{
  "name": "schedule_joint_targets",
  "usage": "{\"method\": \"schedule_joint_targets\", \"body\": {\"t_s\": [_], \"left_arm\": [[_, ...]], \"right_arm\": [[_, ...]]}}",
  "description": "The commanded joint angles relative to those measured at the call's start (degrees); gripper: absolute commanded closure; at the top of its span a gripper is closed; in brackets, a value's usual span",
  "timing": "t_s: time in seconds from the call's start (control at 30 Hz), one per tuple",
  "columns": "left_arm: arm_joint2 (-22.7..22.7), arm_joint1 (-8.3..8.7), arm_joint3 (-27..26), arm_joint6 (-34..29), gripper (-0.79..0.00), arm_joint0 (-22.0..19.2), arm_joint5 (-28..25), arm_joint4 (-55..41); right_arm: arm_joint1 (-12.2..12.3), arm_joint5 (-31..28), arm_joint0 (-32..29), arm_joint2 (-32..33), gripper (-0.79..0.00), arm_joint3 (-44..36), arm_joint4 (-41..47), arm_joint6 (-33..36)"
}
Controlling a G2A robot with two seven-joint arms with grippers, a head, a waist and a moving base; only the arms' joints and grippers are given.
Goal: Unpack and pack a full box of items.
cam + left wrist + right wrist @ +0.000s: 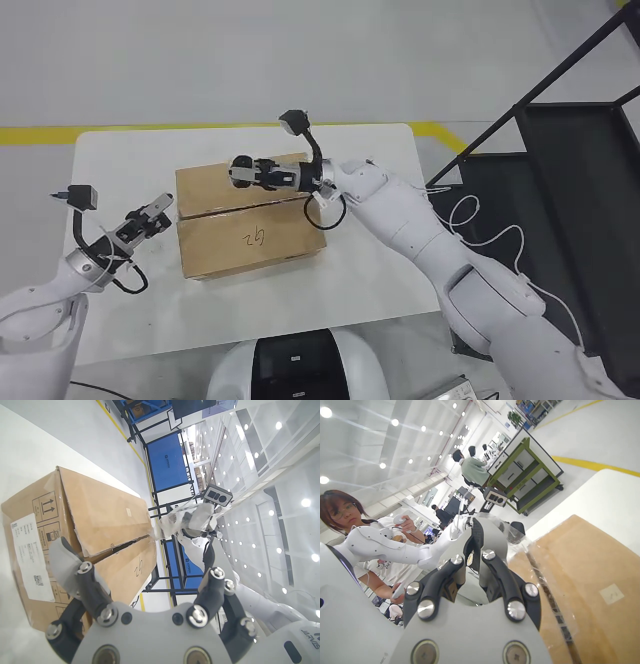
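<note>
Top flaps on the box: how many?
2. The far flap lies under the right tool; the near flap, with handwriting, lies toward the robot. Both roughly flat; any inner flaps are hidden.

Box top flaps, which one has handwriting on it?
On the brown cardboard box, the flap nearer the robot carries the handwriting; the far flap lies under the right pincer.

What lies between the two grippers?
One end of the cardboard box, in the top view: the left gripper beside it, the right gripper over its top.
</note>
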Motion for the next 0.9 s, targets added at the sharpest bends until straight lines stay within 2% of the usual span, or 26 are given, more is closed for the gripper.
{"method": "schedule_joint_targets", "body": {"t_s": [0.0,0.47,0.87], "left_arm": [[-0.2,0.0,0.0,-0.1,-0.785,0.2,-0.2,0.0],[-2.3,-0.01,-1.0,-0.4,-0.785,2.2,-0.7,-0.8],[-3.3,-0.06,-1.6,-0.5,-0.785,3.3,-0.6,-0.8]], "right_arm": [[-0.6,0.7,0.5,-1.0,0.0,1.2,-0.8,0.9],[-4.4,3.3,3.1,-5.3,0.0,5.8,-2.0,6.0],[-7.9,5.0,5.2,-7.7,0.0,11.7,-5.1,4.4]]}}
